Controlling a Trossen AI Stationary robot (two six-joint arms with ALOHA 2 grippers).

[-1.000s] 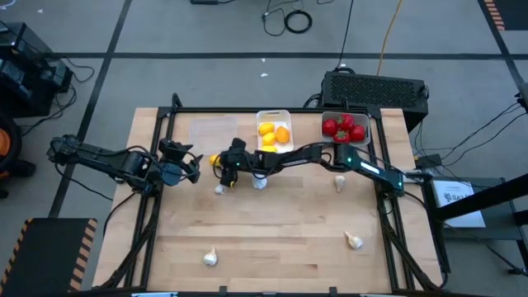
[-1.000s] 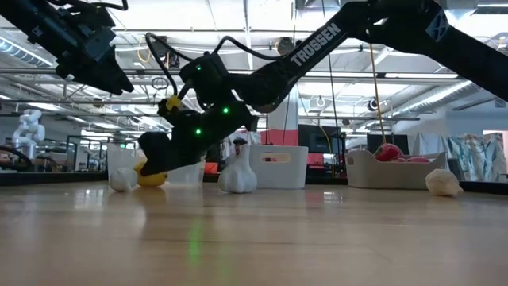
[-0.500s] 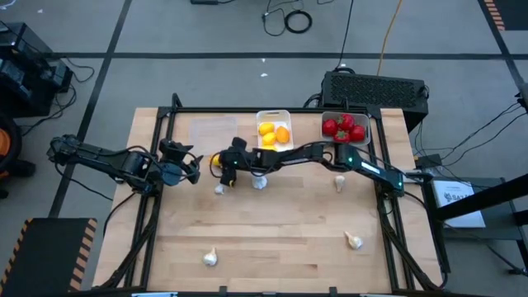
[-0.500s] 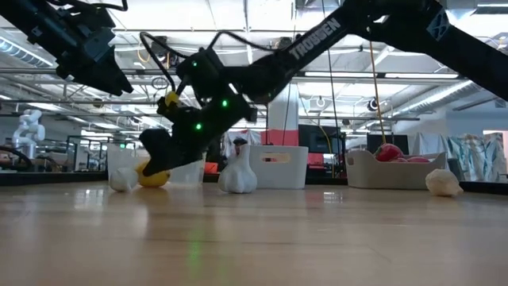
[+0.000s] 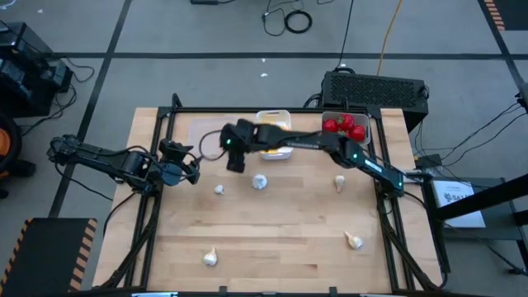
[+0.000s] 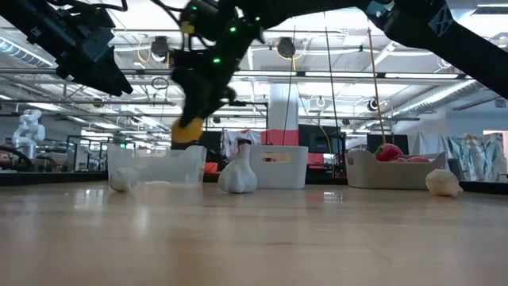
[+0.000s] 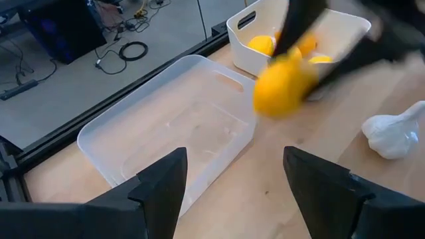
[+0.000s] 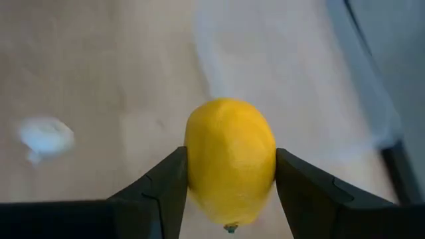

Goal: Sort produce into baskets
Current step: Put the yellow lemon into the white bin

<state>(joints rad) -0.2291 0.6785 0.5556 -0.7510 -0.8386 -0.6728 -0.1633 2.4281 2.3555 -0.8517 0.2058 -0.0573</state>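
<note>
A yellow lemon (image 8: 230, 159) sits between the fingers of my right gripper (image 8: 229, 192), in the air near the clear basket (image 7: 166, 133); the low view shows this lemon (image 6: 187, 131) above the tabletop. The white basket (image 5: 274, 132) holds more lemons, and the pale basket (image 5: 344, 126) holds red tomatoes. Several garlic bulbs lie on the wood, two of them (image 5: 219, 190) (image 5: 260, 181) below the right arm. My left gripper (image 5: 191, 169) hovers open at the table's left, its fingers (image 7: 163, 189) pointing toward the clear basket. My right gripper pinches the lemon between its two fingers, one on each side of its middle (image 8: 194, 166). The fingers slant downward, coming from the table's right. The lemon is lifted clear of the table.
A black box (image 5: 375, 89) stands behind the table's far right corner. Black frame rails (image 5: 157, 206) run along the table's left and right sides. More garlic lies at the right (image 5: 339, 182) and near the front (image 5: 354, 241) (image 5: 210, 257). Bare wood fills the table's middle.
My right gripper has risen from the table with the lemon and tipped more steeply, shifting a little toward the far edge. The lemon, which lay on the wood beside the clear basket, now hangs clear above it.
</note>
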